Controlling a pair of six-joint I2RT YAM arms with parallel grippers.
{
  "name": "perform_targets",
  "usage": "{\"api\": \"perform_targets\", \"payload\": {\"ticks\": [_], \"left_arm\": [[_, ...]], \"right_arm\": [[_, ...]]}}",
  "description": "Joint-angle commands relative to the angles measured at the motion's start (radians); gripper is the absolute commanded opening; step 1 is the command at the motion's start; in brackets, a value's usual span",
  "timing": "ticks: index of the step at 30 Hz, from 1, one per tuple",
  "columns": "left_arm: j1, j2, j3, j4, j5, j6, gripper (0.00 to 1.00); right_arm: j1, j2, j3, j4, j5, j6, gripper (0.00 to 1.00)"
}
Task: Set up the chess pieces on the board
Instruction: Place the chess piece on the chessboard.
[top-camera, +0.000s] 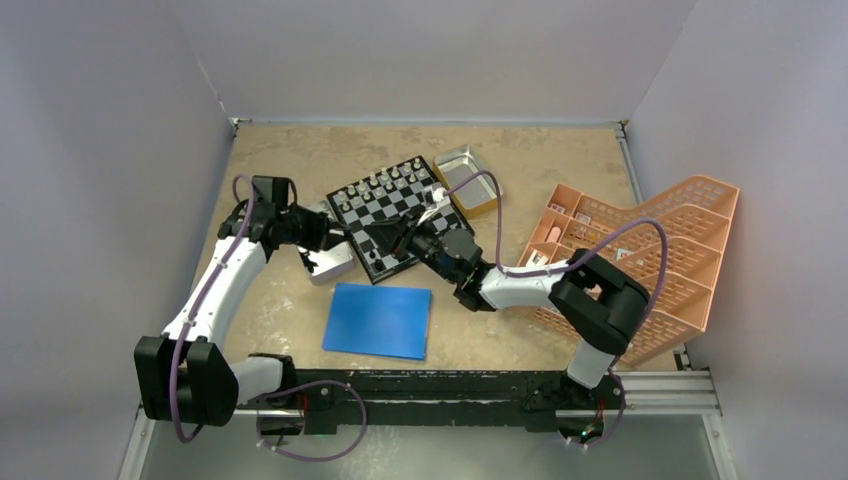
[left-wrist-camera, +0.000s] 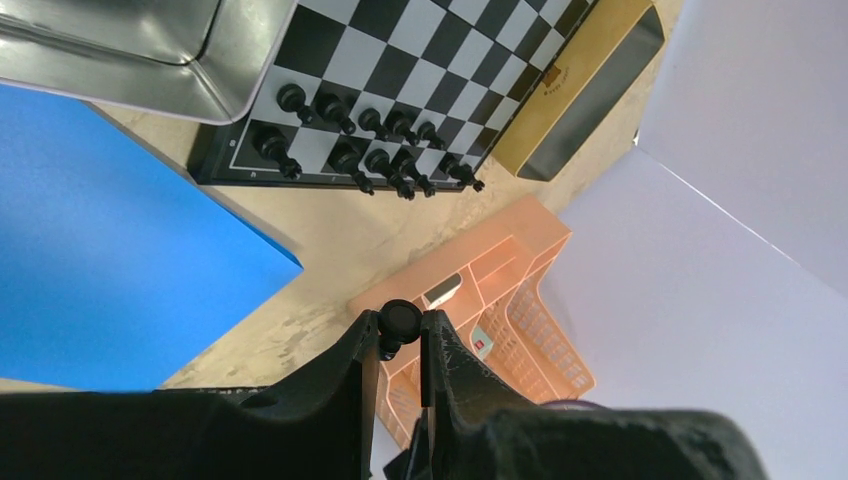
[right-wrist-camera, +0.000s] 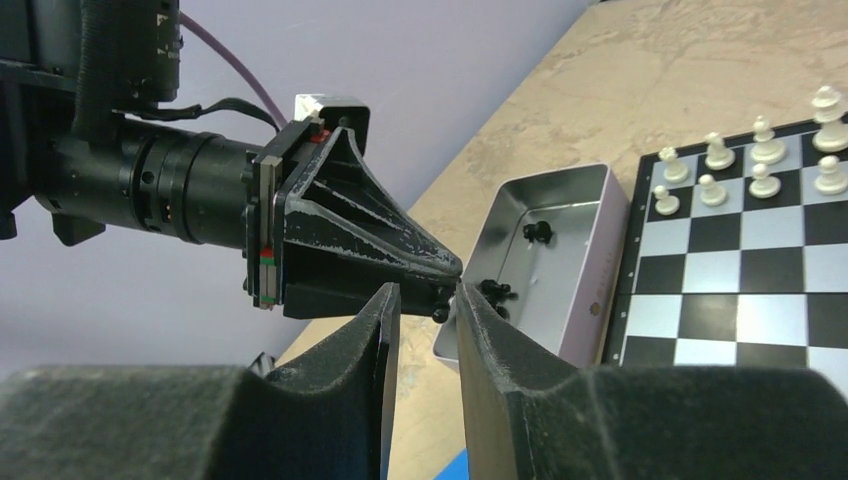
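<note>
At lower centre my left fingers (left-wrist-camera: 345, 365) clamp a tiny glossy black chess piece (left-wrist-camera: 400, 321) — surely light, slick — right fingers (right-wrist-camera: 375, 325) flanking its waist, contact unclear.

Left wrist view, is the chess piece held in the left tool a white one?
No, the chess piece pinched between the fingers of the left tool is black.

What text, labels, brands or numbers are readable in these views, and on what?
No text is legible in any view.
Gold tin: a small printed mark, too blurred to read.
Red-and-white tag in the orange basket: too small to read.
Board border: tiny markings, illegible.
</note>
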Motion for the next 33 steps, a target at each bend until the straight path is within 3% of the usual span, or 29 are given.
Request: {"api": "perform_targets", "payload": {"ticks": [1, 23, 33], "left_arm": [[0.01, -0.027, 0.0, 0.046, 0.067, -0.032, 0.16], [0.01, -0.063, -0.013, 0.077, 0.133, -0.072, 0.15], [0.009, -0.083, -0.016, 0.08, 0.131, -0.082, 0.13]], "right_arm": [[0.02, 0.037, 0.051, 0.15, -0.022, 0.046, 0.29], [0.066, 0.096, 0.104, 0.083, 0.136, 0.04, 0.22], [0.077, 0.109, 0.115, 0.07, 0.126, 0.041, 0.22]]}}
